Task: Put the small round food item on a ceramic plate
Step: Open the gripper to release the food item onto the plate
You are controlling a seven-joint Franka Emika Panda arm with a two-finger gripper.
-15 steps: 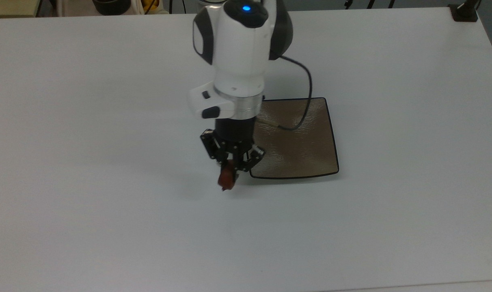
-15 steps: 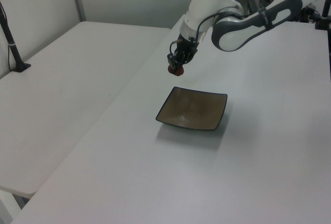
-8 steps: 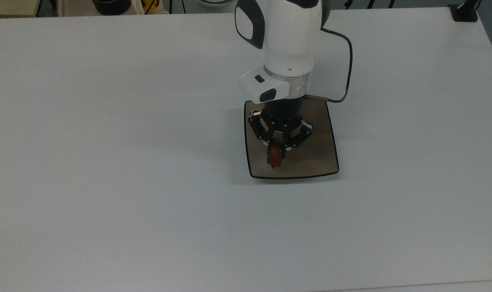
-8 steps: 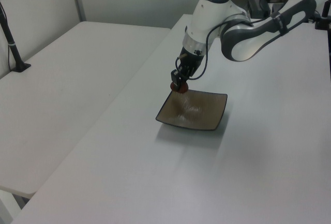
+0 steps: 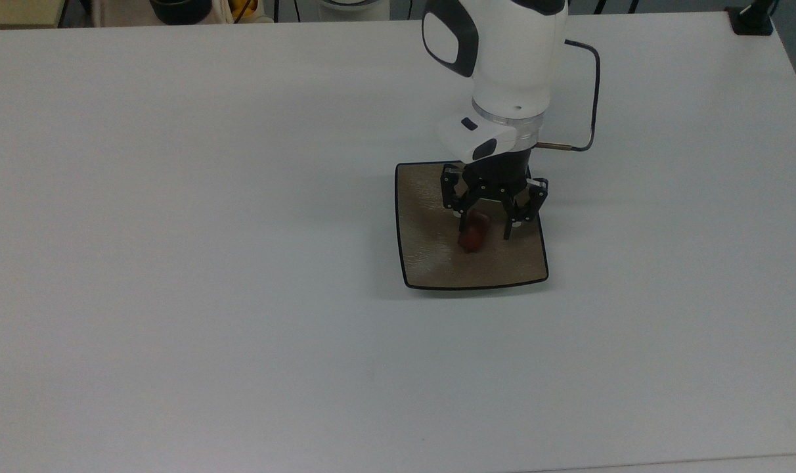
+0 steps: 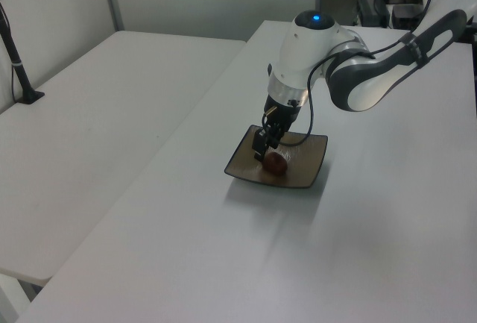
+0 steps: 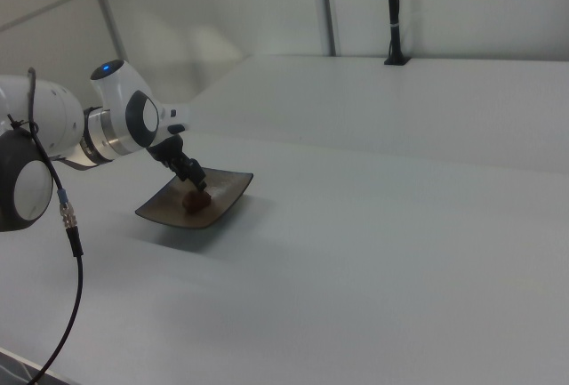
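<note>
Gripper [image 5: 486,231]: fingers spread, holding nothing.
Food item [image 5: 473,235]: between the fingers, resting on the ceramic plate [image 5: 431,263].
Handling: likely light, glossy, may roll; pinch across its middle.

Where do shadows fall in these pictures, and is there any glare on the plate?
Top view: the ceramic plate casts a soft shadow on the white table along its left and lower edges; its surface shows pale sheen near the food item. Left view: a faint shadow lies below the plate, under the hand. Right view: the shadow spreads beneath the plate.
</note>
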